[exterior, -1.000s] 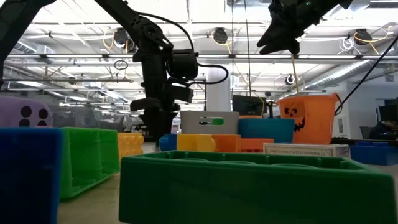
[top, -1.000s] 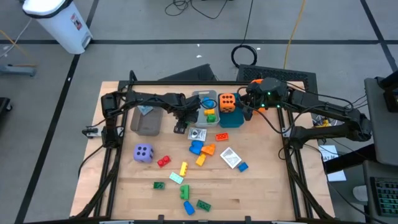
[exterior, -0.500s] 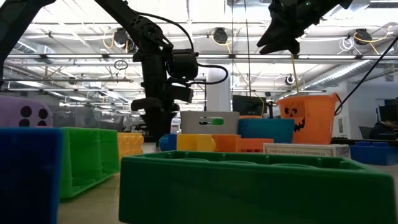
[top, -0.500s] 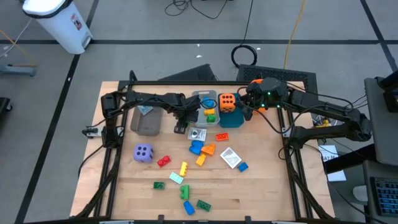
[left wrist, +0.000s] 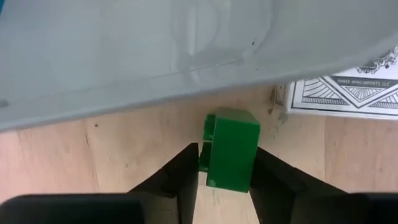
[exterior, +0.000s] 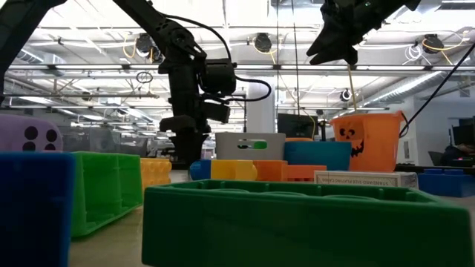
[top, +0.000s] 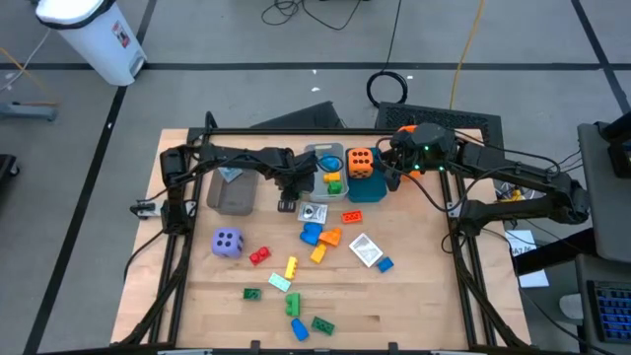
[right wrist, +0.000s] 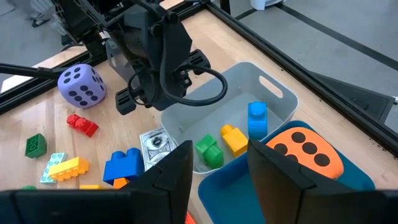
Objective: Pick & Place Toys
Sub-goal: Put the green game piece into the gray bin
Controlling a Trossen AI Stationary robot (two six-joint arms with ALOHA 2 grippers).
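My left gripper (top: 288,197) is low over the table, just left of the pale grey bin (top: 317,158), and is shut on a green brick (left wrist: 231,149). A white printed packet (left wrist: 348,93) lies beside the brick. My right gripper (top: 387,168) is open and empty, high above the teal bin (top: 367,189), which holds an orange black-dotted die (right wrist: 305,149). Green, yellow and blue bricks (right wrist: 233,140) lie in the pale grey bin. A purple die (top: 227,243) and several loose bricks rest on the wood. My left gripper pinches the green brick by two opposite sides (left wrist: 211,163) between its two fingers. The fingers come from above, pointing down. The brick sits just above the wood beside the bin's wall (left wrist: 186,50); whether it rests on the table, I cannot tell.
A darker grey bin (top: 234,192) stands at the far left. A second packet (top: 365,249), blue (top: 312,234), orange (top: 330,237), yellow (top: 291,266), red (top: 259,255) and green (top: 322,323) bricks lie mid-table. An orange bucket (exterior: 367,137) shows in the low view.
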